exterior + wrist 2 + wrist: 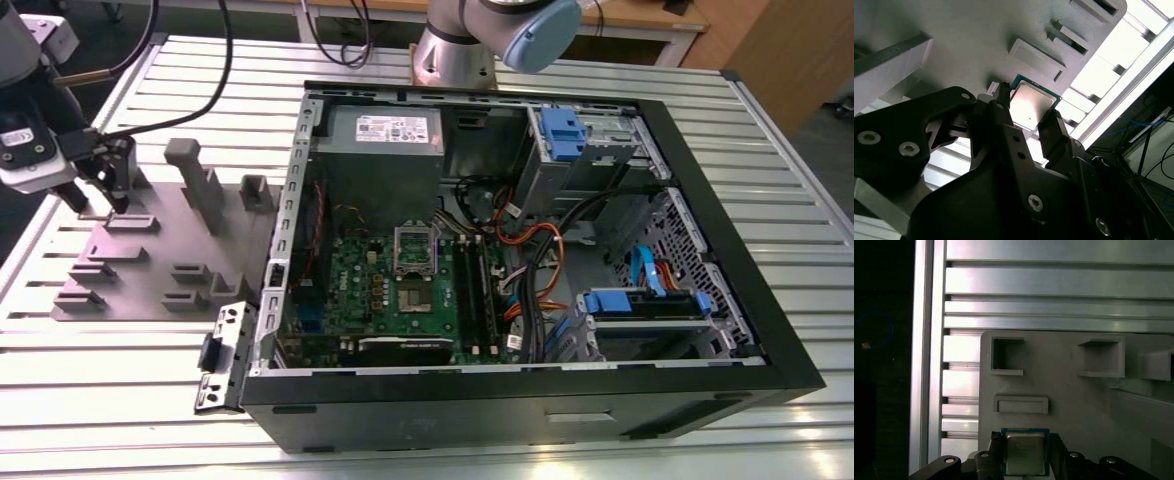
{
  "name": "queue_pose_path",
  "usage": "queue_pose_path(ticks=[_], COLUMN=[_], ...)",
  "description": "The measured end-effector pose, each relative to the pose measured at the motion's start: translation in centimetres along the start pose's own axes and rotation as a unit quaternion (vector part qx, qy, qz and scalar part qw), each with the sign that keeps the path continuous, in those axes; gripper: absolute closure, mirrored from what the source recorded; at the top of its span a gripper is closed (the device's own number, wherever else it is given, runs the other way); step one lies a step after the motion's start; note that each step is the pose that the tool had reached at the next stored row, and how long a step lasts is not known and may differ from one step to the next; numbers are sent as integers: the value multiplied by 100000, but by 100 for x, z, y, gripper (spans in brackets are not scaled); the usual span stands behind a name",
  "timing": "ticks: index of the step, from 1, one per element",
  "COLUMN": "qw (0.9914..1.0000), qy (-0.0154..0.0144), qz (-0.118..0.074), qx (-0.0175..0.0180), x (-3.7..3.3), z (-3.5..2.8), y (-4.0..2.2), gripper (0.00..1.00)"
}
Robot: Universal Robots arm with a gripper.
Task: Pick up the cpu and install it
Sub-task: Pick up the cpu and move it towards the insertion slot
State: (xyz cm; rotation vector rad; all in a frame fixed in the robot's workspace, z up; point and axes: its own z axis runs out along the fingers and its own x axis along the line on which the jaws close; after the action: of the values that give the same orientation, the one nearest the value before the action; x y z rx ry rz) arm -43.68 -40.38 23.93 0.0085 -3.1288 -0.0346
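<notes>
The cpu point(1025, 455), a small square chip with a silver top and green rim, sits between my gripper's point(1026, 442) two black fingers. In the second wrist view the cpu point(1031, 102) lies low against a corner of the grey fixture plate point(979, 45), and the gripper point(1026, 114) is shut on its two opposite edges. In the exterior view the gripper point(114, 205) stands over the fixture plate point(147, 270) at the exterior view's left, fingertips down at the plate. The green motherboard point(360, 290) with its socket point(416, 292) lies inside the open computer case point(534, 380).
Upright grey fixture blocks point(198, 180) rise from the plate just beside the gripper. The case's metal side wall point(287, 230) stands between plate and motherboard. Cables point(527, 260), drive cages point(587, 140) and a power supply point(387, 130) crowd the case. The slatted aluminium table point(120, 400) extends around.
</notes>
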Motion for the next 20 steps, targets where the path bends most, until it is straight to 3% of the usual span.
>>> queue_pose_path(ticks=[20], qw=[100000], qy=[-1], qz=[-1], qx=[-2], x=[1], z=[-77], y=[2], gripper=[53])
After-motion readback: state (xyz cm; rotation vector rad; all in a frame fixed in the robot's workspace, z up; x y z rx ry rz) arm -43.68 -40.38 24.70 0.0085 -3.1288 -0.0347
